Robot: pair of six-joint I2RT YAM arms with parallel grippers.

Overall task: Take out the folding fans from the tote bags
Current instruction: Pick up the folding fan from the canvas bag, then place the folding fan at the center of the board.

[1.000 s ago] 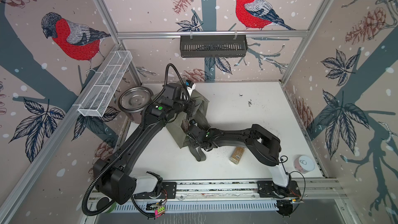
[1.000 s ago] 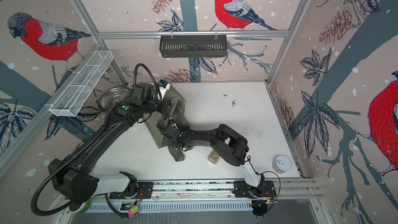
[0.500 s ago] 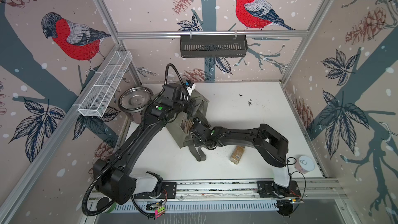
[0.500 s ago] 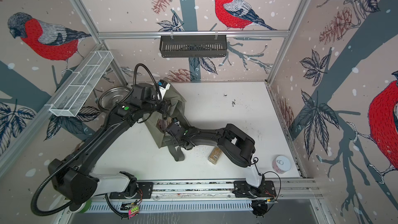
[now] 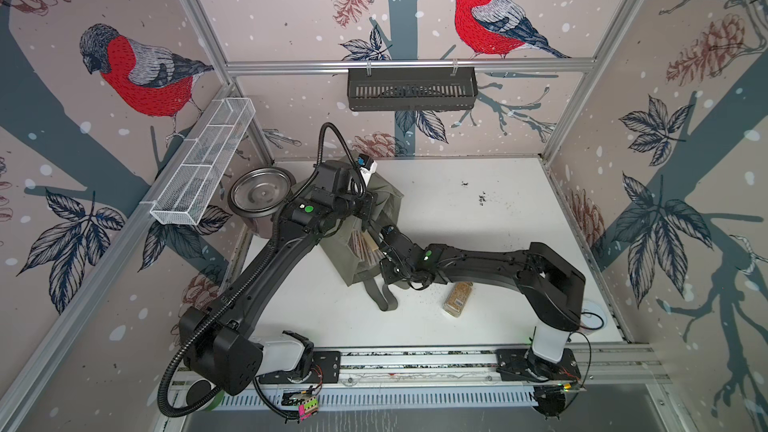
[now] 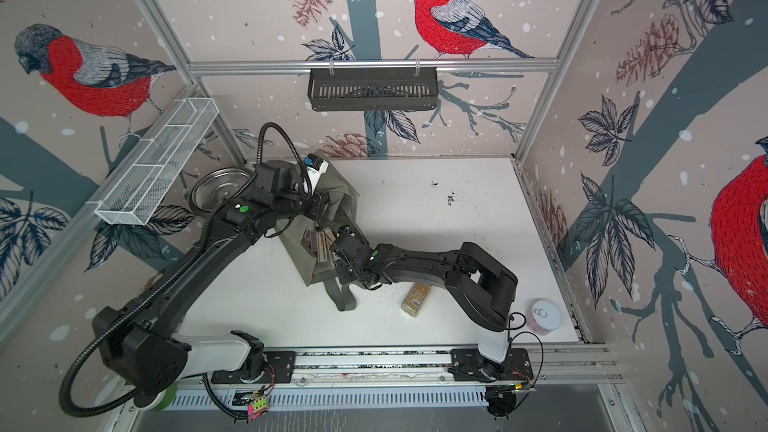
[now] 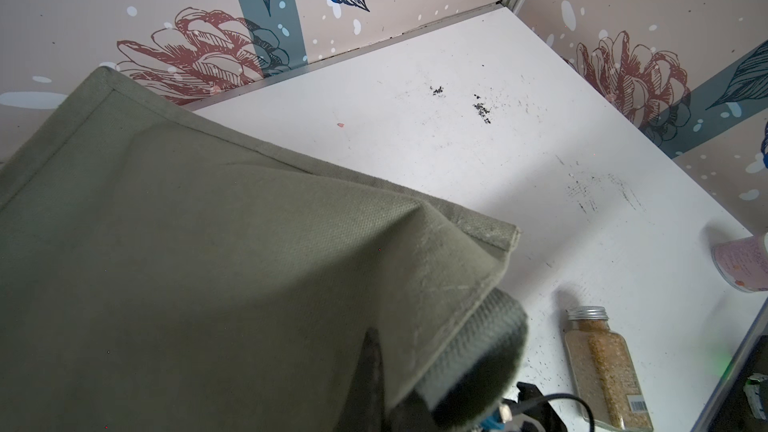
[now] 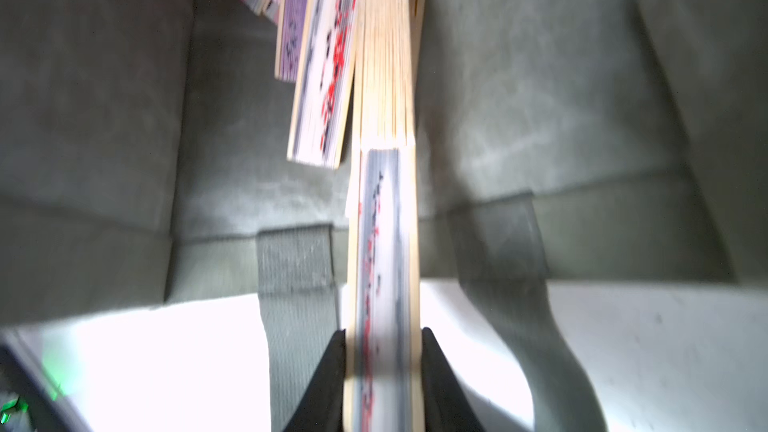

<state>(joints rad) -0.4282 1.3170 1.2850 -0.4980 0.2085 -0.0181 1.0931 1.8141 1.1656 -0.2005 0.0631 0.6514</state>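
At the tabletop's (image 5: 490,222) left rear: olive bag (image 5: 390,206), its rim clamped and held up by the left end effector (image 5: 369,213). Inside: closed fans (image 8: 318,76), bamboo sticks, pink, purple and red-speckled leaves. One fan (image 8: 382,243) is gripped by the right end effector (image 8: 382,338) at the mouth, strap alongside. Nearby: pot (image 5: 261,193) just beside the bag; jar (image 5: 457,300) lying near the right arm.
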